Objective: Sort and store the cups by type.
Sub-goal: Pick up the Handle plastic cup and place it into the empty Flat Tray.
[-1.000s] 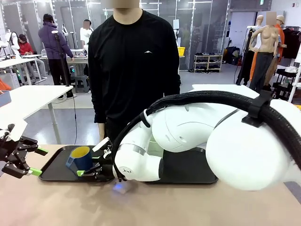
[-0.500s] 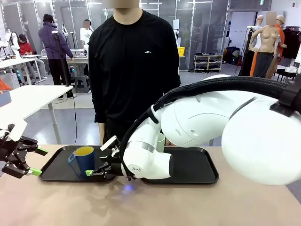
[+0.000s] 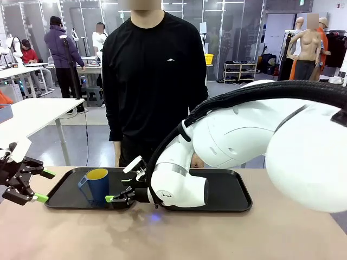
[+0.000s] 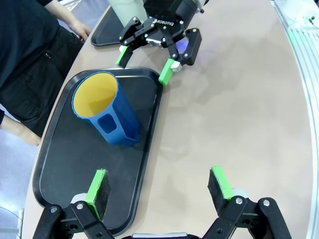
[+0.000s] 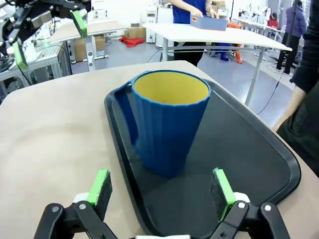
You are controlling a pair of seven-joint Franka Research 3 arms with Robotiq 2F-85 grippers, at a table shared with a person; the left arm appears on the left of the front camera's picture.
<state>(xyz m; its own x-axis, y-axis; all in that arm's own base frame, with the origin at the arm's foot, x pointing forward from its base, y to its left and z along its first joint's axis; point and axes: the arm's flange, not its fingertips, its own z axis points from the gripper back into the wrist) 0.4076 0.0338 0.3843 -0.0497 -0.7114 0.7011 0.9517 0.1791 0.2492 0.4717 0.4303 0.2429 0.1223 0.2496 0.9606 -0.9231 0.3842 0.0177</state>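
The dark blue mug (image 3: 97,185) with a yellow inside stands upright on the left black tray (image 3: 62,197). My right gripper (image 3: 122,187) is open just to the right of it, with nothing between its fingers. In the right wrist view the mug (image 5: 169,127) stands a short way beyond the open right gripper (image 5: 160,191), handle to the left. My left gripper (image 3: 44,186) hovers open at the table's left end. Its own view looks down on the mug (image 4: 107,117), the right gripper (image 4: 144,67), and the pale mint tumbler (image 4: 127,7) on the far tray (image 4: 102,35).
A second black tray (image 3: 233,201) lies to the right, mostly behind my bulky right arm. A person in black stands at the far edge behind the trays. Bare tabletop (image 4: 239,114) stretches along the near side.
My right gripper has pulled back to the right, away from the blue mug, which stays on the left tray. The left gripper has not moved.
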